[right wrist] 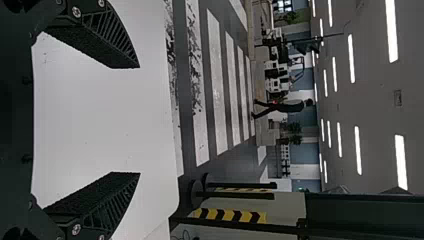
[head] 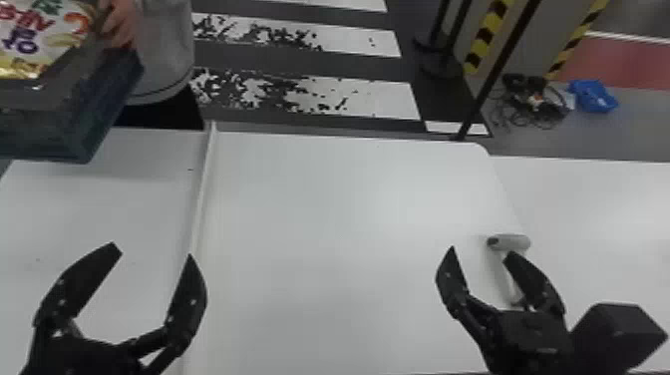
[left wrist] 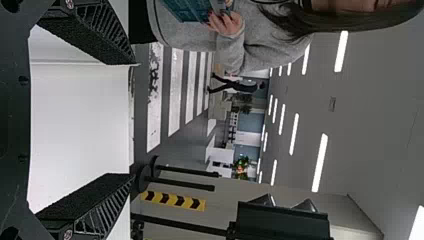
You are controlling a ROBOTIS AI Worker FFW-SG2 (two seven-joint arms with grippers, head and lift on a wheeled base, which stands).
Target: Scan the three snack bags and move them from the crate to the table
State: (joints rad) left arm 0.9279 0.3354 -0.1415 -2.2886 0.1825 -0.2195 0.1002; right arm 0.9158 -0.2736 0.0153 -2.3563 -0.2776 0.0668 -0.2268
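My left gripper (head: pixel 155 248) stands open over the left part of the table, nothing between its fingers; the left wrist view has the same gripper (left wrist: pixel 136 120) with its fingers wide apart. On the right, my right gripper (head: pixel 481 250) is open, just beside a white scanner (head: pixel 509 242) that lies on the table and is partly covered by one finger. The right wrist view shows this gripper (right wrist: pixel 140 120) holding nothing. At the far left a person's hands hold the dark crate (head: pixel 55 124) above the table, with a colourful snack bag (head: pixel 37 37) in it.
The white table (head: pixel 324 209) spans the front, with a raised seam (head: pixel 202 184) running away from me left of the middle. Beyond the far edge are a striped floor, a black post (head: pixel 491 80), cables and a blue item (head: pixel 592 94) on the floor.
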